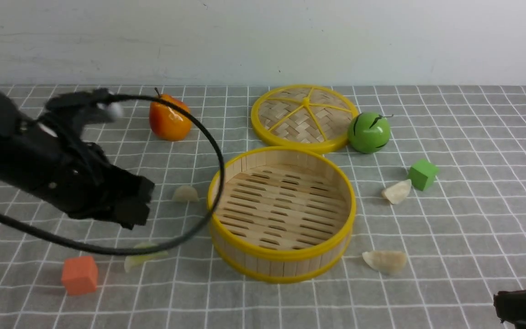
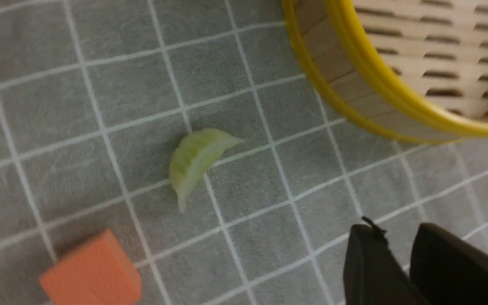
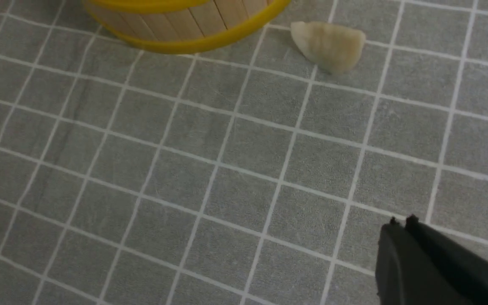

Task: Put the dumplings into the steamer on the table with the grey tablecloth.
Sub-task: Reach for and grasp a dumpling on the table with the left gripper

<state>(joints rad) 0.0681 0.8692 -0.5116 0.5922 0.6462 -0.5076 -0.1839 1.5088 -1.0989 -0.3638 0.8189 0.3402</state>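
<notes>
The left fingers [image 2: 375,262] stand slightly parted (empty), near the green dumpling [image 2: 197,163]. The right fingers [image 3: 400,262] are pressed together, holding nothing.

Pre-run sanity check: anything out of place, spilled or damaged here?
Nothing spilled or damaged. The steamer stands upright and empty, lid flat behind it, four dumplings loose on the tablecloth around it. Only oddity: the left arm's cable loops in front of the steamer's left rim.

I see the grey tablecloth [image 1: 473,137] as matt, finely woven fabric. The steamer [image 1: 281,262] looks like pale bare wood slats with glossy yellow rims. One dumpling [image 3: 328,44] looks ribbed and waxy; the green ball [image 1: 369,132] shines.
</notes>
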